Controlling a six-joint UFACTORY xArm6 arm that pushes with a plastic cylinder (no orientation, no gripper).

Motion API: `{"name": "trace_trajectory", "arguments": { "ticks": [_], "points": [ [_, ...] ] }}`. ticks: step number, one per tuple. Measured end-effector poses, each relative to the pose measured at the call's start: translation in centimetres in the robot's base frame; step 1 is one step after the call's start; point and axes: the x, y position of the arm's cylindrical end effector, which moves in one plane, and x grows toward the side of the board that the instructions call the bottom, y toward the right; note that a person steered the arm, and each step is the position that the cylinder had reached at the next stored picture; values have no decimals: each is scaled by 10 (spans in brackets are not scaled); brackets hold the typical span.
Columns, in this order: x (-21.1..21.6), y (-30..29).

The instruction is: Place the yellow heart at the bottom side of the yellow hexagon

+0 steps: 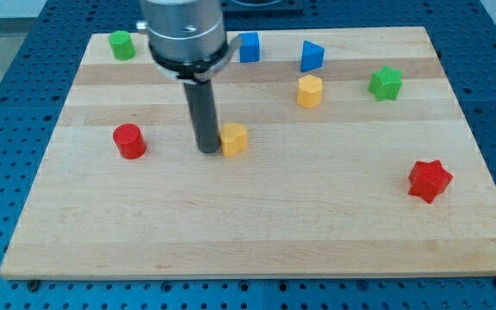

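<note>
The yellow heart (234, 139) lies near the board's middle, left of centre. My tip (207, 150) stands right against its left side, touching or nearly touching it. The yellow hexagon (310, 90) sits up and to the right of the heart, in the upper middle of the board. The rod rises from the tip to the arm's grey body at the view's top.
A red cylinder (129, 141) lies left of my tip. A green block (122, 45) is at the top left, a blue cube (249, 47) and a blue triangle (312, 56) at the top, a green star (386, 83) at the right, a red star (429, 180) at the lower right.
</note>
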Motion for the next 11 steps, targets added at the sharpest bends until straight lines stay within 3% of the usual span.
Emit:
{"name": "trace_trajectory", "arguments": {
  "ticks": [4,8,11],
  "points": [
    [3,82],
    [-48,89],
    [-53,96]
  ]
}}
